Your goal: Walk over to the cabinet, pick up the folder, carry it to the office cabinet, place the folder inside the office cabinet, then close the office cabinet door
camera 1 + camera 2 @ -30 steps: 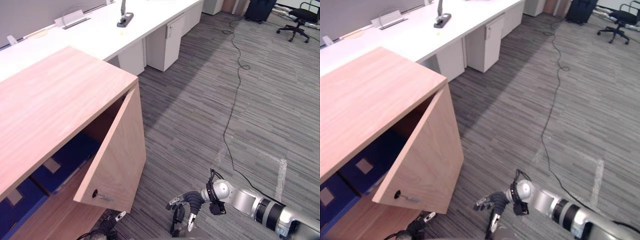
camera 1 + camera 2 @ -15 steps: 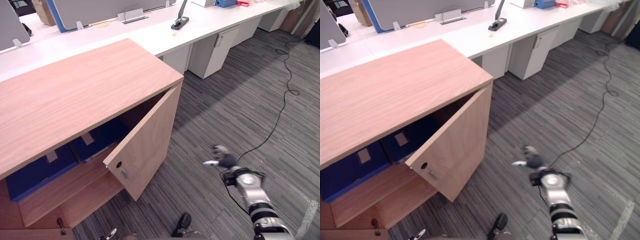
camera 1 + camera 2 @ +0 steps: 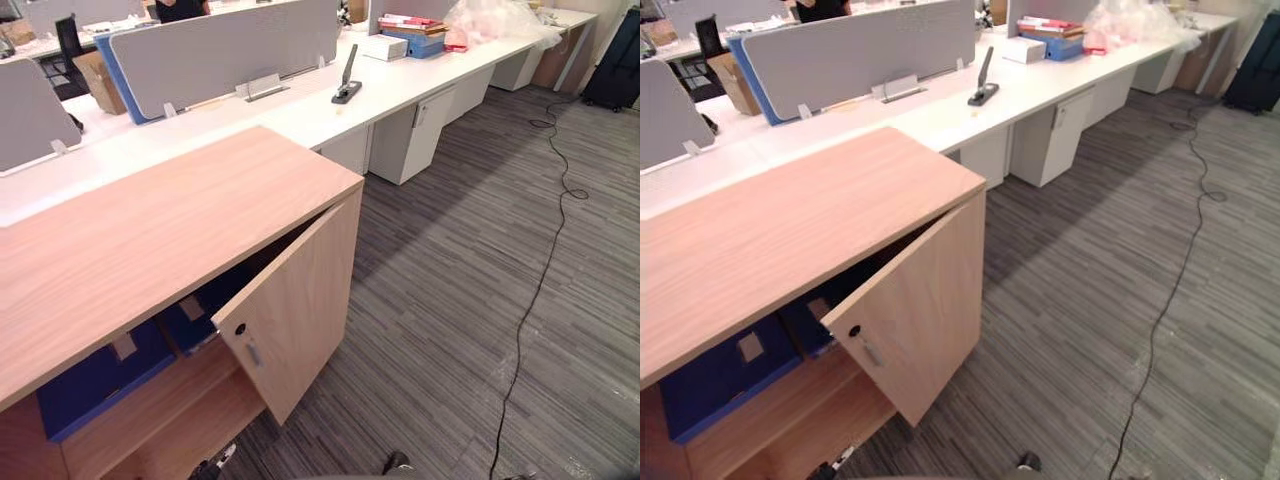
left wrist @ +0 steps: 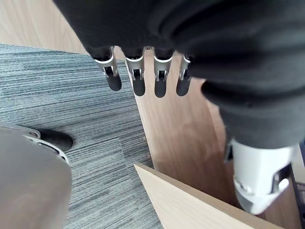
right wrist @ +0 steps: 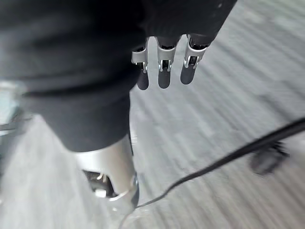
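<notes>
Pulled back from beside the door of the office cabinet, the right hand hangs over carpet, fingers straight and apart; the left hand likewise beside that cabinet, blue folders shelved inside it.

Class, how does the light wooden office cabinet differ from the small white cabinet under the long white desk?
The light wooden office cabinet shows wood grain; the small white cabinet is plain white. The wooden cabinet's door is ajar; the white cabinet's front is shut. The wooden one stands against the desk; the white one sits under the desk. Both stand on grey striped carpet.
</notes>
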You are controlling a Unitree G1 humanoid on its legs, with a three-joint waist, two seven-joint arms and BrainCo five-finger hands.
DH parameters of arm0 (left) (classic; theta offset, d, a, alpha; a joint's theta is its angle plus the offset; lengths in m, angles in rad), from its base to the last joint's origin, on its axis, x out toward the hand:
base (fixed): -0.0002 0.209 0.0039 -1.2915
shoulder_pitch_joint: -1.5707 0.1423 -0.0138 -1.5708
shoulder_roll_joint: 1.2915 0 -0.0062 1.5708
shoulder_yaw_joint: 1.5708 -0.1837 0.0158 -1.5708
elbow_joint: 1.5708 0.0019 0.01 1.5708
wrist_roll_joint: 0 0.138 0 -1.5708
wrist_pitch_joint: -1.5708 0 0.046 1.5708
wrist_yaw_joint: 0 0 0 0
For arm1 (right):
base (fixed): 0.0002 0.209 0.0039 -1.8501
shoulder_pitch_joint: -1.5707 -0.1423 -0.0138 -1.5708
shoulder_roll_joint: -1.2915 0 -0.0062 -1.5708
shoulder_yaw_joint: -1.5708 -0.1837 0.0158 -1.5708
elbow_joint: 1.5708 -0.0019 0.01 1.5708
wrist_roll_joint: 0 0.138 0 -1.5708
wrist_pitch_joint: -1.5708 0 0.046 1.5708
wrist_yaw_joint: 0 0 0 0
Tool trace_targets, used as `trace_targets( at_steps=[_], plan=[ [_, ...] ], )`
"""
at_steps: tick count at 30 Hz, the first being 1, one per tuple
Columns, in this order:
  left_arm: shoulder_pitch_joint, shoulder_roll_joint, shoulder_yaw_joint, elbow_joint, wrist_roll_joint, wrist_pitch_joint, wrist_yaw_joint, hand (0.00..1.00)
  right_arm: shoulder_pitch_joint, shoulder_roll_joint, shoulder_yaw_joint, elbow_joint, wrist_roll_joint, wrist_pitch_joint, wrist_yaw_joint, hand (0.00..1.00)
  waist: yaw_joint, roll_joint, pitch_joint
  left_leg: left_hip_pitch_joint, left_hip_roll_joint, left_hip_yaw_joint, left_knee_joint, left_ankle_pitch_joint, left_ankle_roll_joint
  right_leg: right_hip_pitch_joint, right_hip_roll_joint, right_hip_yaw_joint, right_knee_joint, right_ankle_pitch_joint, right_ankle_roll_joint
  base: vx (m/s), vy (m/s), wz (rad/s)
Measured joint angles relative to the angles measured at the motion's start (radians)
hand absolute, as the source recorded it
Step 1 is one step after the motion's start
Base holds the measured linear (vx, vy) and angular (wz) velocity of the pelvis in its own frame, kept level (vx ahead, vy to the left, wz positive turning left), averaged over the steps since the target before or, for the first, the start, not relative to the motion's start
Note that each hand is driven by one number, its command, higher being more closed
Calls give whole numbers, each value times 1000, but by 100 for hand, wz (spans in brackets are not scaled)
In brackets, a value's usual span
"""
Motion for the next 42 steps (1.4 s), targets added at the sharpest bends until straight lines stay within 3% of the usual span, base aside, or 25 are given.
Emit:
trace_targets(
  at_steps=[2,6,9,10,12,13,14,18,20,24,29,31,32,33,34,35,36,37,38,39,40,41,42],
  plan=[
    [5,-4,-4,-14,0,-3,1,0,0,43,87,48,44,3,26,0,3,-1,-3,0,-18,-14,0,6,10,7,-27,-21,7,1,0,-110,-6,22],
    [-8,49,-142,-14,-1,-5,2,0,-38,-5,278,171,-13,44,107,0,0,-12,-14,-42,-41,-147,-12,27,23,39,-51,-70,-7,11,12,-78,-62,91],
    [-34,87,-248,-13,0,-4,-1,0,-108,-49,368,258,-147,79,161,0,4,-18,-12,-100,-34,-279,-17,65,7,36,-20,118,-3,16,13,-21,-62,131],
    [-36,95,-266,-14,0,-6,-4,0,-135,-60,400,281,-180,86,179,0,6,-16,-12,-125,-26,-333,-15,88,-2,31,-7,231,8,2,15,42,-18,112],
    [-46,111,-270,-12,3,-6,-10,0,-172,-60,438,295,-198,88,214,0,10,-31,-1,-148,-24,-407,-14,107,-12,26,1,364,49,-70,-4,27,-105,125],
    [-53,123,-271,-7,9,-6,-11,0,-188,-55,466,312,-197,88,233,0,16,-45,8,-159,-23,-464,-14,117,-26,26,8,449,86,-139,-5,-10,-179,111],
    [-55,126,-271,-3,11,-6,-11,0,-192,-51,467,317,-196,87,240,0,21,-50,7,-163,-23,-484,-14,120,-32,30,9,466,96,-167,-1,-20,-245,105],
    [-63,128,-245,44,44,-2,-11,0,-198,-40,462,337,-173,83,258,0,27,-62,3,-203,-4,-600,-21,144,-72,68,22,420,89,-260,97,-12,-227,84],
    [-65,118,-211,67,40,-1,-10,0,-188,-40,441,337,-147,76,260,0,26,-53,-3,-211,23,-642,-31,155,-87,93,52,372,71,-263,98,-29,-185,72],
    [-67,108,-121,99,30,1,-11,0,-145,-39,377,338,-119,62,266,0,24,-61,-10,-211,68,-716,-66,177,-115,152,104,290,17,-280,102,-48,-134,59],
    [-64,102,-46,105,-17,11,-12,0,-95,-25,386,336,-146,41,270,0,28,-79,-6,-245,71,-761,-70,207,-129,186,143,278,-22,-282,87,10,-90,48],
    [-71,101,-19,84,-35,12,-11,0,-83,-18,430,326,-163,36,271,0,24,-93,1,-281,55,-706,-66,250,-122,192,143,235,-23,-287,73,36,-64,88],
    [-75,93,-17,41,-47,11,-10,0,-83,-10,437,326,-164,32,271,0,16,-109,11,-316,41,-516,-65,300,-71,192,136,192,-16,-287,52,45,1,119],
    [-78,87,-15,26,-48,7,-9,0,-87,-10,437,326,-165,32,272,0,11,-109,17,-326,46,-413,-62,302,-47,191,132,170,-9,-284,52,38,69,118],
    [-93,87,12,17,-59,2,-10,0,-104,-3,435,323,-170,31,274,0,20,-123,36,-366,75,-196,13,258,20,173,126,154,20,-282,52,-46,77,58],
    [-108,94,37,24,-70,6,-8,0,-123,4,433,314,-192,25,285,0,25,-119,62,-441,165,48,245,160,106,180,132,144,40,-290,48,-57,68,34],
    [-102,93,37,25,-70,6,-8,0,-123,1,433,312,-198,24,286,0,28,-104,70,-449,174,69,270,159,104,182,142,144,44,-294,51,-126,7,38],
    [-96,89,18,27,-68,4,-8,0,-130,-15,435,307,-198,25,288,0,25,-91,69,-454,167,67,265,172,78,180,145,144,55,-331,55,-83,3,46],
    [-97,89,0,25,-68,2,-9,0,-128,-18,435,308,-198,29,289,0,22,-87,67,-447,148,48,210,205,50,172,154,160,49,-339,41,-117,22,110],
    [-109,90,-16,30,-65,0,-13,0,-120,-16,432,315,-198,30,291,0,-5,-97,62,-437,112,40,120,224,41,165,151,165,19,-318,1,-75,114,114],
    [-130,98,14,31,-66,0,-15,0,-123,-17,415,327,-199,30,299,0,5,-107,81,-479,141,140,317,121,65,161,113,117,33,-301,29,-40,140,99],
    [-129,96,24,42,-64,3,-15,0,-120,-20,411,328,-199,30,301,0,9,-105,82,-478,162,184,431,73,66,162,98,116,45,-298,36,18,158,46],
    [-101,95,24,70,-48,8,-15,0,-102,-24,411,322,-199,30,304,0,8,-89,67,-441,196,267,512,-27,36,174,92,101,49,-295,43,96,183,53]
  ],
)
